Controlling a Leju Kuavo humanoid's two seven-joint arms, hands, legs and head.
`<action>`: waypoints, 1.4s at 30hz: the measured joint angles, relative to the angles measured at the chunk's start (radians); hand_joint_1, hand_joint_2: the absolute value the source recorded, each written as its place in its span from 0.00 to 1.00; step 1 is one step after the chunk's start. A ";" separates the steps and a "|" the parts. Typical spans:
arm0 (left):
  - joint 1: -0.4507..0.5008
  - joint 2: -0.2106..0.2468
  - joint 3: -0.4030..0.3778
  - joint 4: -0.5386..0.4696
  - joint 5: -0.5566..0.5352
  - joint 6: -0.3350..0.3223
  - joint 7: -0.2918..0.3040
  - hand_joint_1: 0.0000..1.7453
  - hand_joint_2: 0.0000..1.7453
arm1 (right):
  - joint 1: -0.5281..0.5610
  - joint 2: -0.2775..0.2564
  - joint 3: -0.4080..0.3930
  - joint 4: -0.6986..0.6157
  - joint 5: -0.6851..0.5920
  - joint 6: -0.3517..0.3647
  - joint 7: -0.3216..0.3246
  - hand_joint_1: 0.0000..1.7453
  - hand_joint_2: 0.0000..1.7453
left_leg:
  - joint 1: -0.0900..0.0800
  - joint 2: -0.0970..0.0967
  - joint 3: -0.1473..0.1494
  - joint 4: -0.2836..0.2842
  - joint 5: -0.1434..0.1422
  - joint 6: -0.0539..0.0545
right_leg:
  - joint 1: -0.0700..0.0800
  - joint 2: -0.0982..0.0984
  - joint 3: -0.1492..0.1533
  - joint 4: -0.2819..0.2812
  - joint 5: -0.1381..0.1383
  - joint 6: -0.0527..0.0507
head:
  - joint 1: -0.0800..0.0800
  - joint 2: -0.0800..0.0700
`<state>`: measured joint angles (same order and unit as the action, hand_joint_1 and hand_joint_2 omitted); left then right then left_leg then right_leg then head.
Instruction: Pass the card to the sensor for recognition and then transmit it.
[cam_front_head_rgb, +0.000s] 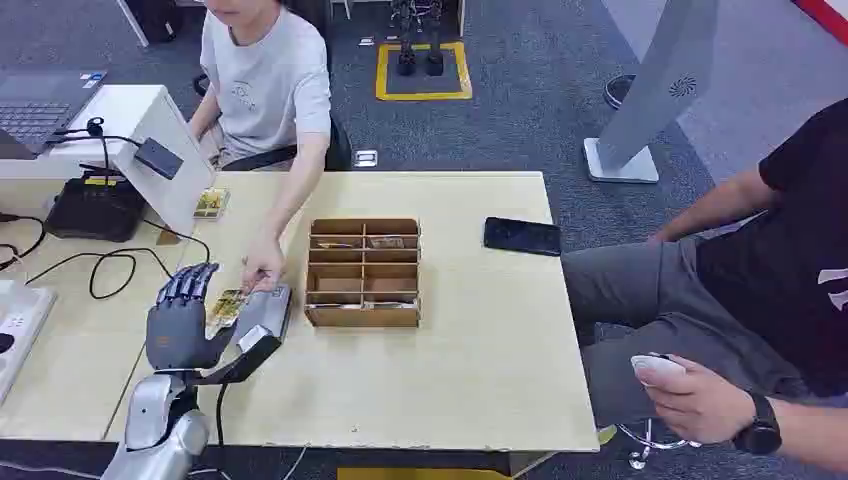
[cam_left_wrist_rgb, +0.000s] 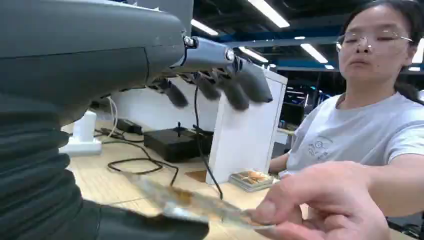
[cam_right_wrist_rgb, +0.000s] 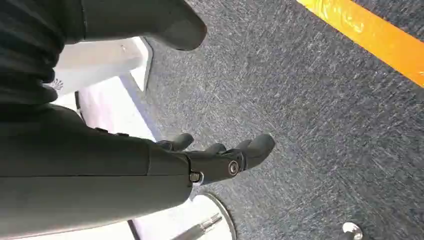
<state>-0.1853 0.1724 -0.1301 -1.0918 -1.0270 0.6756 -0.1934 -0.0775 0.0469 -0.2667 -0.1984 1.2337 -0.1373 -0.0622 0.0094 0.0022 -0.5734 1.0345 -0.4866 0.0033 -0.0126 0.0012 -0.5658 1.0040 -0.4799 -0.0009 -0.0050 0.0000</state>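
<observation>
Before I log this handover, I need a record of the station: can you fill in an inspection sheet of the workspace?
Surface: light wooden table, bare at the near right.
Job's things: card held by a person's hand at the left hand; black sensor on the white stand.
Clutter: cardboard divider box, black phone, card stack, black box.
Hands: left open, palm up above the table; right hand hanging over the floor, holding nothing.
Cables: black cable looped beside the left hand.
Surroundings: two people seated at the table; grey carpet with yellow marking.

Yellow-patterned card, brown box
</observation>
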 joint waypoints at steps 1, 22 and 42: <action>0.000 0.000 0.000 0.000 0.004 0.000 -0.003 1.00 1.00 | 0.000 0.000 0.000 0.000 0.000 0.000 0.000 0.00 1.00 | 0.000 0.000 0.000 0.000 0.000 0.000 | 0.000 0.000 0.000 0.000 0.000 0.000 | 0.000 0.000; 0.026 -0.047 0.003 -0.132 0.477 -0.241 -0.127 1.00 1.00 | 0.003 0.000 0.000 0.000 -0.008 -0.019 -0.008 0.00 1.00 | 0.000 0.000 0.000 0.000 0.000 0.000 | 0.000 0.000 0.000 0.000 0.000 0.000 | 0.000 0.000; -0.028 -0.127 0.016 -0.054 0.560 -0.316 0.016 1.00 1.00 | 0.004 0.003 0.000 0.000 0.003 -0.022 0.013 0.00 1.00 | 0.000 0.000 0.000 0.000 0.000 0.000 | 0.000 0.000 0.000 0.000 0.001 0.000 | 0.000 0.000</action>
<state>-0.2135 0.0450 -0.1137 -1.1460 -0.4673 0.3594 -0.1774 -0.0734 0.0500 -0.2667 -0.1980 1.2367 -0.1591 -0.0492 0.0094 0.0019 -0.5734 1.0347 -0.4862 0.0036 -0.0126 0.0011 -0.5656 1.0040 -0.4792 -0.0008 -0.0053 0.0000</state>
